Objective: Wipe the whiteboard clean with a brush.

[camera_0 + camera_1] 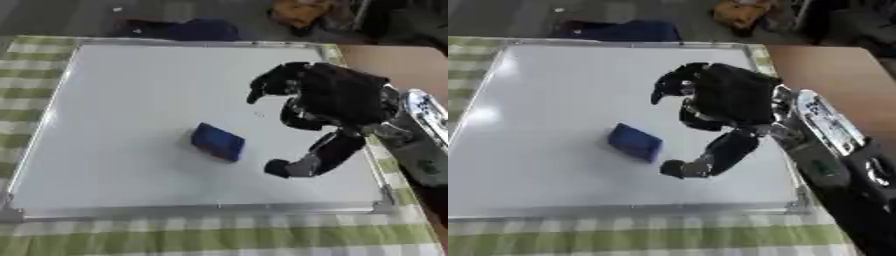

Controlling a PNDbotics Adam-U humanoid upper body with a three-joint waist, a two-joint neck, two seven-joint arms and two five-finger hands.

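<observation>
I see a green-and-white checked cloth (219,240) covering the worktop, bare brown wood (824,65) at the right, a dark blue bundle (179,29) and something orange (297,11) beyond.

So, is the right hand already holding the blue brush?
No, the blue brush lies alone on the whiteboard, apart from the right hand.

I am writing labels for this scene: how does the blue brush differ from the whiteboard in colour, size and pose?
The brush is dark blue; the whiteboard is white with a silver frame. The brush is a small block; the whiteboard covers most of the checked cloth. The brush lies askew to the whiteboard's edges. Both are rectangular and lie flat. The right hand hovers open beside the brush, not touching it.
</observation>
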